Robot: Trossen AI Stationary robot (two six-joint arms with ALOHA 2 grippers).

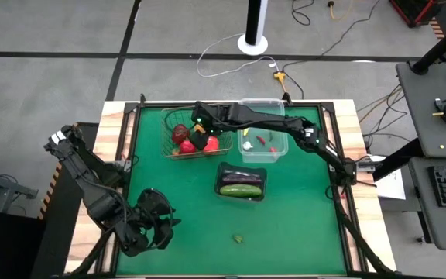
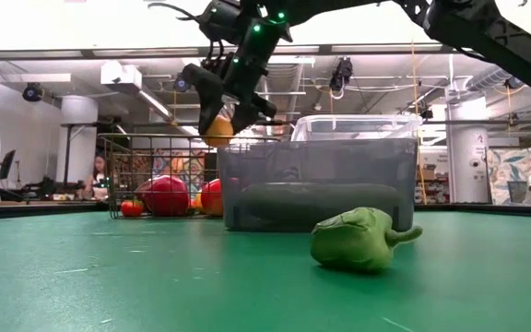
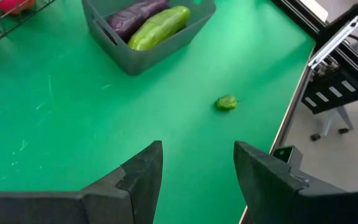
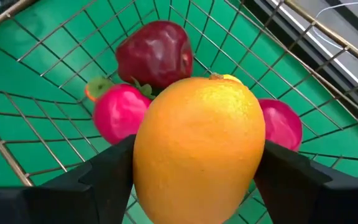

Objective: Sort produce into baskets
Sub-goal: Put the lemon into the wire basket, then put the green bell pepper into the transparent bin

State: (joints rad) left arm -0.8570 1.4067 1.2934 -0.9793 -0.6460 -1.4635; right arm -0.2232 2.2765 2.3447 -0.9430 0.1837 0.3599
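While the left gripper (image 1: 157, 221) waits with fingers apart at the near table corner, the right gripper (image 4: 194, 158) hangs above the rectangular metal wire basket (image 1: 178, 133), fingers spread against a round orange toy fruit (image 4: 199, 146) between them, over red fruits (image 4: 154, 53) lying inside.

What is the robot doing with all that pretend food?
It is sorting it into containers. The right gripper holds an orange above the wire basket, where red fruits already lie. A cucumber and an eggplant sit in the dark tray. One small green pepper lies on the table. The left gripper waits open near it.
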